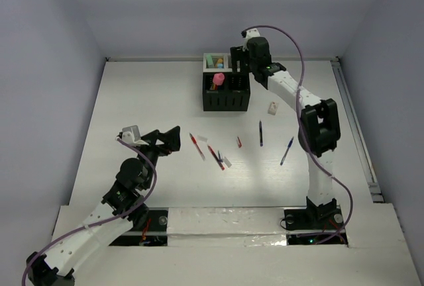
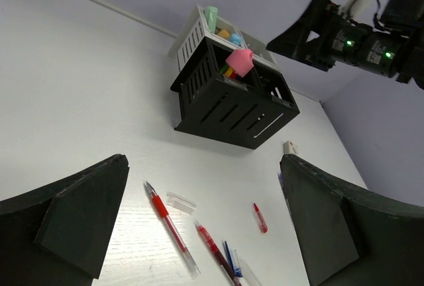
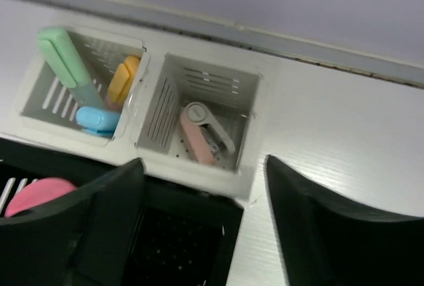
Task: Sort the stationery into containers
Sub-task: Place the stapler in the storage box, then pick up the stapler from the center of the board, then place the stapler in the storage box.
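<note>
White worktop [image 1: 132,100] carries the joined black box [image 1: 225,97] and white box [image 1: 213,59] at its far side. Right gripper [image 3: 202,165] hovers wide and empty above the white box; left gripper [image 2: 203,161] gapes wide, empty, near loose pens [image 1: 196,145] mid-worktop. Markers [image 3: 99,119] stand in both boxes.

Probably robotics lab: white table [image 1: 132,94] boxed by plain walls [image 1: 46,67]; left arm [image 1: 126,190], right arm [image 1: 318,130] bolted on.

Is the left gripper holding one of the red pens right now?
No, the left gripper stands wide open and empty, while the red pens lie loose on the table.
</note>
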Action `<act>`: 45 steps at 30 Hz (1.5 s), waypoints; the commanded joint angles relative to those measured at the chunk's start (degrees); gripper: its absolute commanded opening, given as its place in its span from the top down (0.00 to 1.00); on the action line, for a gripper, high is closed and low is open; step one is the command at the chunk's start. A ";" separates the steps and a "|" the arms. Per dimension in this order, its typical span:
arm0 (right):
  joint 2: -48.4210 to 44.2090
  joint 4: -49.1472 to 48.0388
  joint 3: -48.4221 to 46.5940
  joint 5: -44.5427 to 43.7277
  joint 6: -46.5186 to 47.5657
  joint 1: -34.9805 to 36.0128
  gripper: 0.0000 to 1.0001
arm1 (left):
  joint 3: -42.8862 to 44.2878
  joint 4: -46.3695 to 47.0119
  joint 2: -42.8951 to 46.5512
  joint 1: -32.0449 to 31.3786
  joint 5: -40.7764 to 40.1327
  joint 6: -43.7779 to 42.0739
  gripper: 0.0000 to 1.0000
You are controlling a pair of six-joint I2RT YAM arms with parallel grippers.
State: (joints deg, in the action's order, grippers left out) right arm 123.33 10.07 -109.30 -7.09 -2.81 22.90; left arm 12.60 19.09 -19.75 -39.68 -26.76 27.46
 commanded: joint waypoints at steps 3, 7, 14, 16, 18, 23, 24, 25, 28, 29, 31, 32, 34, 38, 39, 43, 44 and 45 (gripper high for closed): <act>-17.75 -11.97 18.56 -10.30 -4.65 -1.18 0.32 | 0.50 3.15 -0.03 -0.13 0.92 -0.74 0.01; -25.58 -12.27 34.82 -15.31 -12.46 -3.37 0.31 | 0.32 3.49 0.15 -0.13 1.45 -0.57 0.01; -26.30 -10.24 46.89 -15.77 -17.67 -6.63 0.14 | 0.49 3.94 -0.73 -0.13 2.51 -0.39 0.01; -23.68 -10.24 47.07 -13.92 -17.84 -7.25 0.13 | 0.58 3.76 -0.64 -0.13 2.51 -0.39 0.01; -21.39 -10.24 45.76 -11.98 -18.20 -7.87 0.14 | 0.50 3.76 -0.29 -0.13 2.51 -0.39 0.01; -15.15 -7.87 41.63 -11.45 -18.73 -8.39 0.29 | 0.49 3.50 0.06 -0.13 2.51 -0.48 0.01; -14.44 -7.17 40.92 -11.63 -18.72 -8.39 0.33 | 0.50 3.50 0.06 -0.13 2.51 -0.48 0.01; -13.74 -6.56 40.22 -11.89 -18.55 -8.39 0.40 | 0.50 3.41 0.15 -0.13 2.51 -0.57 0.01; -12.24 -6.37 39.25 -12.51 -18.46 -8.39 0.67 | 0.58 3.32 0.24 -0.13 2.51 -0.57 0.01; -12.50 -6.98 39.59 -12.77 -18.55 -8.39 0.71 | 0.58 3.41 0.41 -0.13 2.59 -0.57 0.01; -13.90 -8.12 40.21 -13.38 -18.29 -8.39 0.74 | 0.50 3.49 0.41 -0.13 2.68 -0.48 0.01; -15.04 -9.09 41.17 -13.99 -18.11 -8.39 0.74 | 0.41 3.58 0.32 -0.13 2.86 -0.48 0.01; -19.76 -14.15 42.58 -13.22 -16.54 -8.39 0.74 | 0.41 3.85 0.15 -0.13 3.03 -0.39 0.01; -24.71 -18.15 41.10 -6.28 -15.03 -8.39 0.74 | 0.76 4.11 -0.73 -0.13 3.47 -0.65 0.01; -24.98 -18.67 39.27 -4.87 -14.77 -7.87 0.74 | 0.85 4.02 -0.90 -0.13 3.12 -0.83 0.01; -24.11 -20.96 34.00 -2.15 -13.89 -5.85 0.74 | 0.85 3.67 -0.64 -0.13 2.59 -1.01 0.01; -22.27 -20.70 32.23 0.65 -13.89 -5.84 0.74 | 0.76 3.67 -0.64 -0.13 2.59 -1.01 0.01; -21.04 -18.96 30.04 1.98 -13.89 -5.32 0.74 | 0.76 3.76 -0.73 -0.13 2.51 -1.10 0.01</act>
State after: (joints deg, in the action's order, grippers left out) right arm 100.25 -5.43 -73.65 -11.09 -17.89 16.12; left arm 12.60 20.18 -20.23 -39.68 -24.10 27.42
